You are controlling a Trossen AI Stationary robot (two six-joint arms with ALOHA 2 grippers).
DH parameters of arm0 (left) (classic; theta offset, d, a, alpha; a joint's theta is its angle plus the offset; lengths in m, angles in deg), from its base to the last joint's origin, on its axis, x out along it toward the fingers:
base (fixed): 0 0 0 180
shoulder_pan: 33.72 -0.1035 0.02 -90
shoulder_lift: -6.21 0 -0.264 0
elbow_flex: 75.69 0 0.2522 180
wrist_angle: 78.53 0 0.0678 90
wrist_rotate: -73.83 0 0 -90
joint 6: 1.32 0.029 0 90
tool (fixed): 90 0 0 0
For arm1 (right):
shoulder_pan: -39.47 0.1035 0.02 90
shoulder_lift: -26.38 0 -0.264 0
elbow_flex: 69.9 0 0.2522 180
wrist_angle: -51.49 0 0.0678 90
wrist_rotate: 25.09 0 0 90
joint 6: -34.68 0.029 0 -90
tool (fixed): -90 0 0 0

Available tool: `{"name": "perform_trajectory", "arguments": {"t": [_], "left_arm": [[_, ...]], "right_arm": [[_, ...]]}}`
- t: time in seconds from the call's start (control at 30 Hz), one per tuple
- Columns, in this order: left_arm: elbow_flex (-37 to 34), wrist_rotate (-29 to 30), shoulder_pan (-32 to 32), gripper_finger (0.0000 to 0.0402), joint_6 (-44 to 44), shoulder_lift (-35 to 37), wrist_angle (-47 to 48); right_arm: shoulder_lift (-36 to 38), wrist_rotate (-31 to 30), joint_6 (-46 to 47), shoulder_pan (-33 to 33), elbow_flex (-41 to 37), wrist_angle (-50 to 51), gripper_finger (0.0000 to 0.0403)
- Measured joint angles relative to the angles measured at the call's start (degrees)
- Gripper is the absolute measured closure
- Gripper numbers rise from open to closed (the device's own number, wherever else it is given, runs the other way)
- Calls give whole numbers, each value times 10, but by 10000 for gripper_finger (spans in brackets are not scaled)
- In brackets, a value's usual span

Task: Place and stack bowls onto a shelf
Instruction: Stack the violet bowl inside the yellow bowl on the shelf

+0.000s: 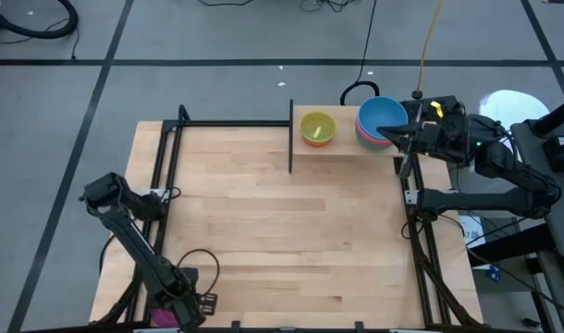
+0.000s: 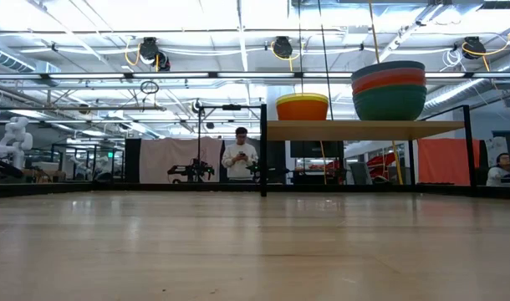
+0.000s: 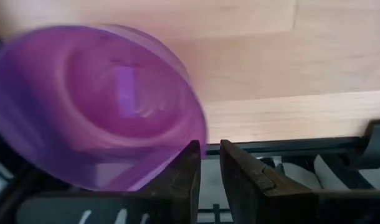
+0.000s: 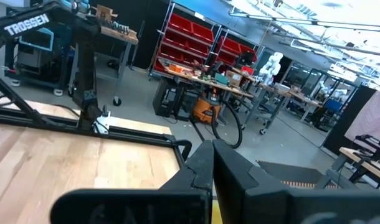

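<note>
Here the left claw (image 3: pixel 205 180) sits at the near left corner of the worktop (image 1: pixel 282 240), its fingers slightly open beside the rim of a purple bowl (image 3: pixel 96 106), which stands unheld in that corner. Gripping by the rim would leave the bowl's base free, which should suit lowering it into another bowl.

The right claw (image 1: pixel 393 136) is far off at the far right, beside the shelf (image 1: pixel 342 148). In the right wrist view its fingers (image 4: pixel 196 168) stand close together with nothing seen between them, so it looks clenched and empty.

On the shelf, right next to that claw, stands a nested stack with a blue bowl (image 1: pixel 382 116) on top; the low view shows red and teal ones beneath. Just left of it a yellow bowl (image 1: pixel 317 125) sits inside an orange bowl (image 2: pixel 302 109). Nesting keeps two piles on the small board. The purple bowl is well apart from the shelf, so I judge that closing the fingers on its rim comes next, then carrying it across.
</note>
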Motion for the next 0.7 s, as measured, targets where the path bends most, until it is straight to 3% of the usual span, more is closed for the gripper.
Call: {"name": "perform_trajectory", "arguments": {"t": [0.2,0.7], "left_arm": [[0,0,4,334,3,-22,-39],[0,-4,26,340,35,-73,-31]], "right_arm": [[-5,0,-1,0,0,-15,403],[-12,0,-1,0,0,-14,403]]}}
